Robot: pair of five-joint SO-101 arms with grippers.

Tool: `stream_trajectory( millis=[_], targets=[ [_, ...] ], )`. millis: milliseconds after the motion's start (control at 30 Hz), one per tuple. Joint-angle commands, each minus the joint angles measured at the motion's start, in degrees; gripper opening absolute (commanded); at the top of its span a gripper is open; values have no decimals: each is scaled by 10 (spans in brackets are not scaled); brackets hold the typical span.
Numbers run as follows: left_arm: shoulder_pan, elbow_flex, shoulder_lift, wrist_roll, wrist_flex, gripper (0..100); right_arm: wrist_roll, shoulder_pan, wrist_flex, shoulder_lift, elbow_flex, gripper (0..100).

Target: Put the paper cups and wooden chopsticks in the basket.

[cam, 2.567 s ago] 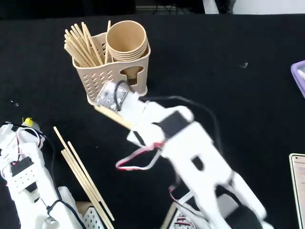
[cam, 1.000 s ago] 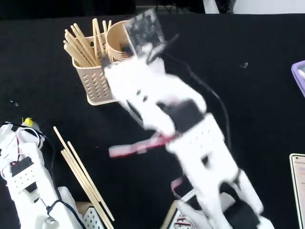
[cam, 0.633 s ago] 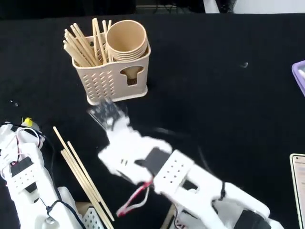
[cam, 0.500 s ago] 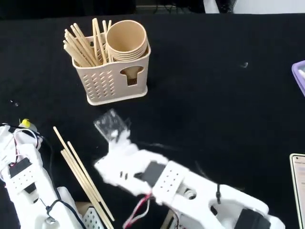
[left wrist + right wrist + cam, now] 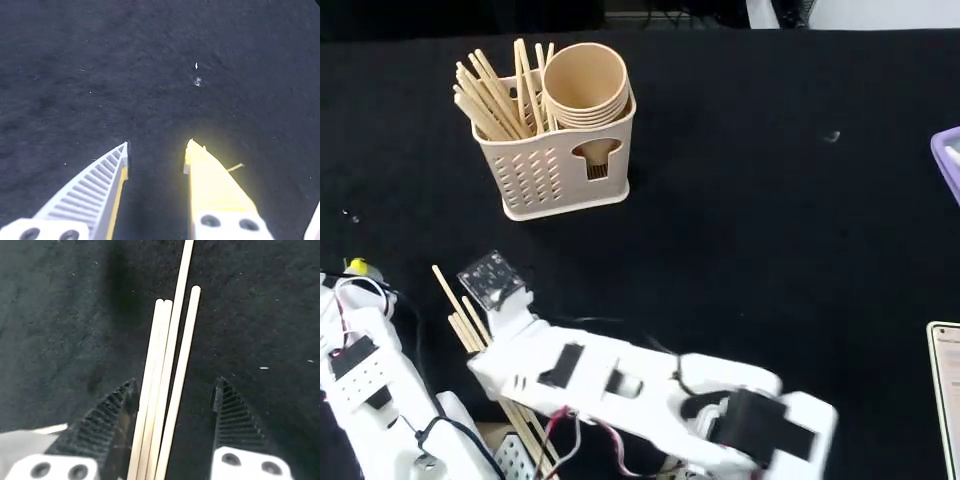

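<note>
The loose chopsticks [image 5: 170,365] are straddled on the table [image 5: 770,200] by the right gripper [image 5: 176,385], jaws parted. Light, stiff and slippery, they are best pinched together mid-length. The left gripper [image 5: 156,147] is spread too.

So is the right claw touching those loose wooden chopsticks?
Cannot tell. The right wrist view shows the loose wooden chopsticks inside the open right claw, close against one finger.

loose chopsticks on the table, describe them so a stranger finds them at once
On the black table, look to the near left edge, well in front of the beige basket. The loose chopsticks lie flat there in a slanted bunch, below the right gripper's open fingers, unlike those standing in the basket.
</note>
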Motion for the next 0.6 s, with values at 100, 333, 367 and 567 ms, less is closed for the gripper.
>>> stream_trajectory(
  millis=[100,333,367,567],
  targets=[
    [-7,-37,-4,7,-12,188,47,-14,-8,43,-54,241],
    [-7,-42,-4,7,-11,188,60,-14,13,40,-59,241],
    [-7,-44,-4,7,-10,188,60,-14,26,39,-68,241],
    [-67,-81,-5,8,20,188,46,-21,107,83,-143,250]
  ],
)
